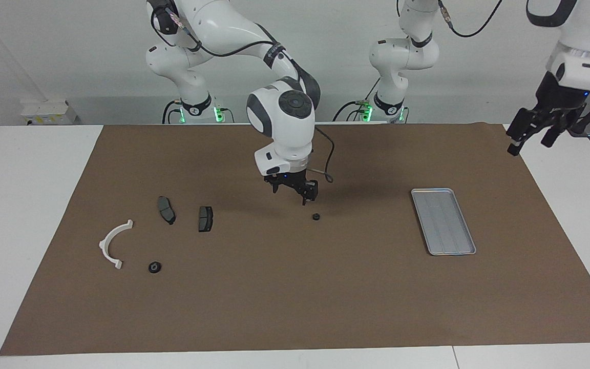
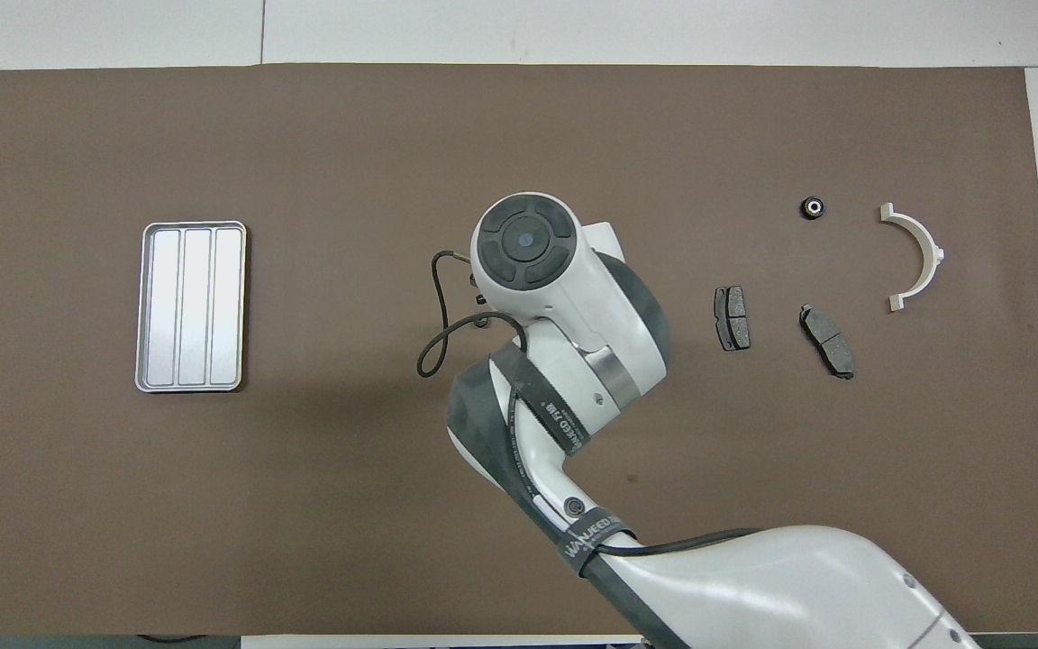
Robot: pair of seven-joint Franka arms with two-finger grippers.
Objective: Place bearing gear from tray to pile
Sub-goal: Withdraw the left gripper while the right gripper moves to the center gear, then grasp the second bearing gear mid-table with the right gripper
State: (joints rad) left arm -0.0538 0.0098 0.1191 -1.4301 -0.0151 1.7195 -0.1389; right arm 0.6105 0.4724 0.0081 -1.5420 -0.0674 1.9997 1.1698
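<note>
My right gripper (image 1: pixel 295 192) hangs over the middle of the brown mat (image 1: pixel 325 307), jaws apart, nothing btwn them. In the overhead view my own wrist covers it, so only the facing view shows the tips.

A small black bearing gear (image 1: pixel 315 217) lies on the mat just below those tips, a bit farther from my bases; not touching it, a gap shows. It peeks out beside the arm from above.

The tray (image 1: pixel 443 221) sits flat twd my left arm's end of the table, silver, ridged lengthwise, nothing in it.

The pile is spread out twd my right arm's end: two dark pads, one (image 1: pixel 205 219) closer to the middle, the other (image 1: pixel 166 209) beside it, both flat, apart from each other. White half-ring bracket (image 1: pixel 113 244) lies farther out twd the table end, open side facing the middle. A second small black gear w/ a pale centre (image 1: pixel 154 267) sits near the bracket's lower tip, farther from my bases than the pads, touching nothing.

My left gripper (image 1: pixel 533 132) is moving, raised over the mat's corner by my left base, jaws apart, holding nothing.
</note>
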